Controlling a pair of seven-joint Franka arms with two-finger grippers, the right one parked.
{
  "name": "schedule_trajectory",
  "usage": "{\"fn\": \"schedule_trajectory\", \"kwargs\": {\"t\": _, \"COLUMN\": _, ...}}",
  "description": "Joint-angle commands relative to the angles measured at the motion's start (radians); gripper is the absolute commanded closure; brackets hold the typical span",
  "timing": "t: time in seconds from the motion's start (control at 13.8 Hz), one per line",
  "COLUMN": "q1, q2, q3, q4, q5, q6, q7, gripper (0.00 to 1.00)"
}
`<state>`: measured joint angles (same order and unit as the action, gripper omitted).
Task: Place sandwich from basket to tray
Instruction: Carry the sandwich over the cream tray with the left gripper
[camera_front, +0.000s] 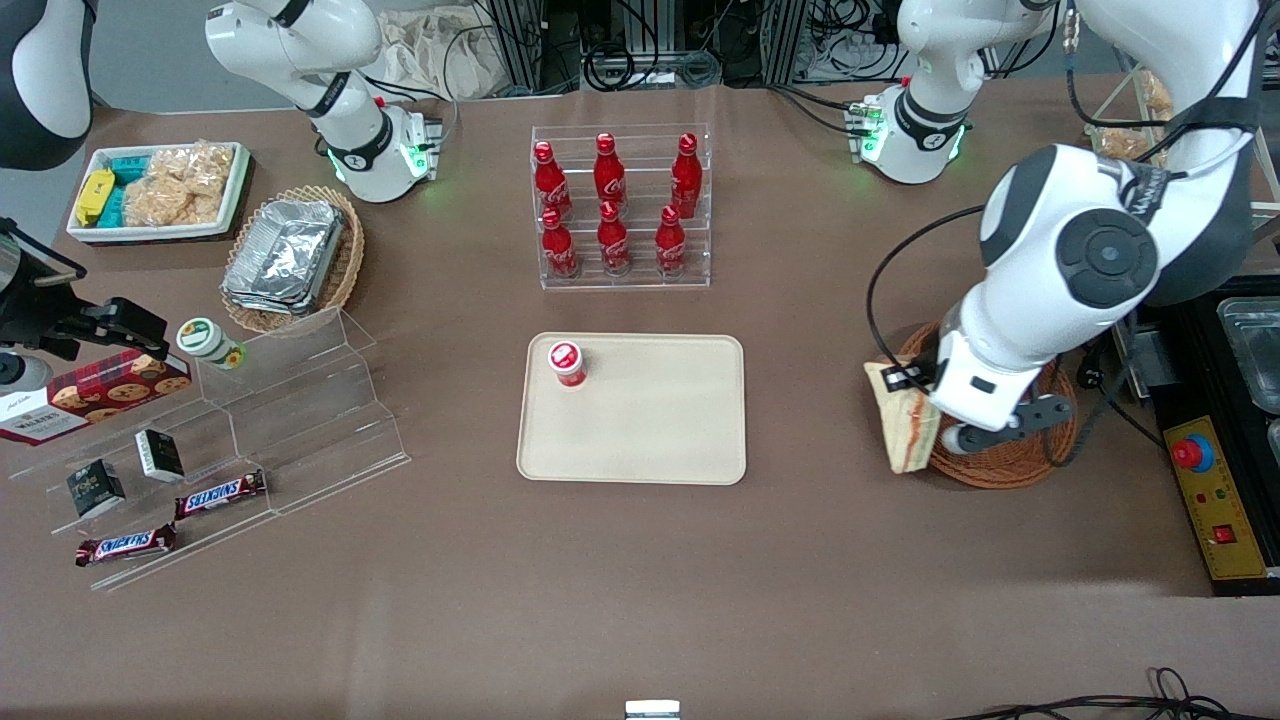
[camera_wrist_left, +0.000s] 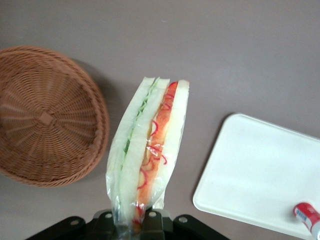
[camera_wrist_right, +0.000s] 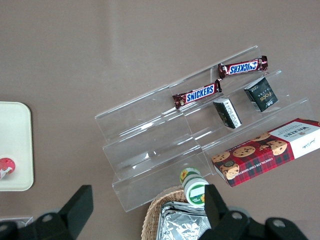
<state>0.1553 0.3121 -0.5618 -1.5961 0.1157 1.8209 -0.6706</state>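
My left gripper is shut on the sandwich, a plastic-wrapped wedge with green and red filling showing along its edge. In the front view the sandwich hangs in the gripper above the table, just off the rim of the round reddish-brown basket, on the tray's side of it. The basket is empty inside. The cream tray lies at the table's middle, a gap of bare table away from the sandwich; the tray's corner shows beside the sandwich.
A small red-capped bottle stands on the tray near one corner. An acrylic rack of red cola bottles stands farther from the front camera than the tray. A control box with a red button sits at the working arm's table end.
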Motion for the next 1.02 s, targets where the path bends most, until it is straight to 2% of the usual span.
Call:
{"fn": "schedule_trajectory", "kwargs": {"t": 0.0, "q1": -0.060, "q2": 0.060, "q3": -0.001, "q4": 0.068, "q5": -0.007, "q6": -0.025, "q7": 0.031, "gripper": 1.00}}
{"fn": "schedule_trajectory", "kwargs": {"t": 0.44, "q1": -0.224, "q2": 0.240, "q3": 0.000, "q4": 0.192, "q5": -0.002, "q6": -0.002, "q7": -0.016, "gripper": 1.00}}
{"fn": "schedule_trajectory", "kwargs": {"t": 0.8, "q1": -0.305, "q2": 0.375, "q3": 0.008, "q4": 0.185, "q5": 0.018, "q6": 0.199, "q7": -0.030, "gripper": 1.00}}
{"fn": "schedule_trajectory", "kwargs": {"t": 0.95, "q1": -0.344, "q2": 0.428, "q3": 0.034, "q4": 0.183, "q5": 0.065, "q6": 0.235, "q7": -0.114, "gripper": 1.00}}
